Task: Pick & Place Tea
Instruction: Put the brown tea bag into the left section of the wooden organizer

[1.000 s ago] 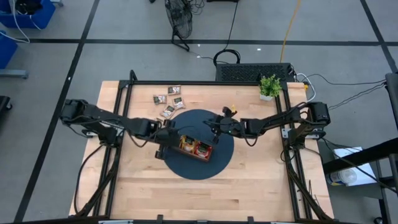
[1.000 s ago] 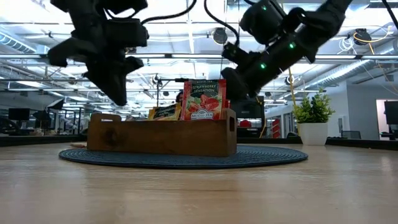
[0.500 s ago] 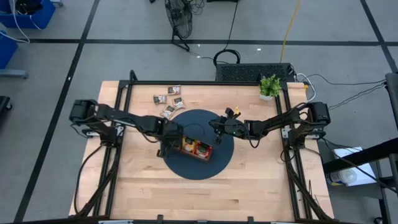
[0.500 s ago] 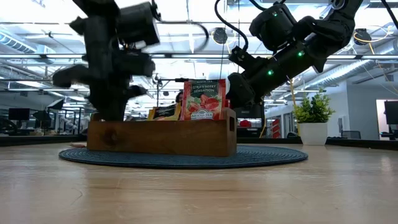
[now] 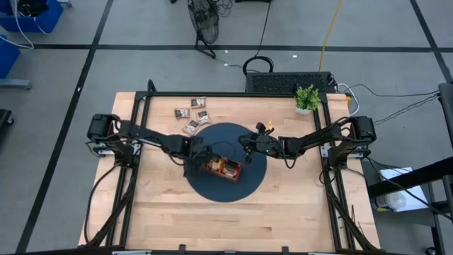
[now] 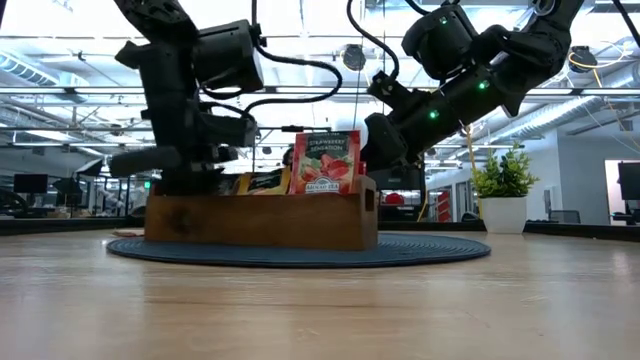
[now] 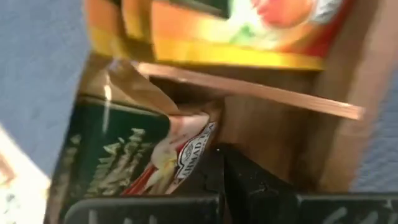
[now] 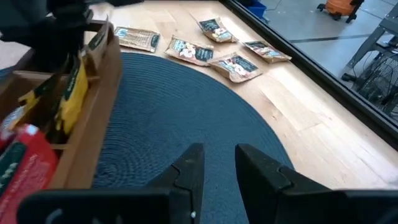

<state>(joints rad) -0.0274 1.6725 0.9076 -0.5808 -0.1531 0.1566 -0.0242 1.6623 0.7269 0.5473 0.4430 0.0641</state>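
On the round dark blue woven mat (image 5: 226, 173) we use the long three-compartment wooden tray (image 6: 260, 220) as our landmark. At the tray's left end, the left gripper (image 5: 195, 157) reaches down into the end compartment; its fingers (image 7: 214, 180) are pressed together on the corner of a dark brown and white tea sachet (image 7: 180, 152) that stands inside that compartment, against the wooden wall. We note a dark green label on that same sachet. In the middle compartment stands an orange-yellow sachet (image 6: 262, 182), and toward the tray's right end a red strawberry sachet (image 6: 326, 162) stands upright, rising above the tray wall. Behind the tray, on the bare light wooden table (image 5: 297, 205) just off the mat's far edge, lie several more loose dark brown and white sachets (image 8: 214, 53), flat and near one another. To the right of the tray, the right gripper (image 5: 244, 146) hangs above the mat with its fingers (image 8: 186, 171) a little apart and nothing between them. Far behind the tray to the right, a small green potted plant (image 5: 306, 98) stands at the table's corner.
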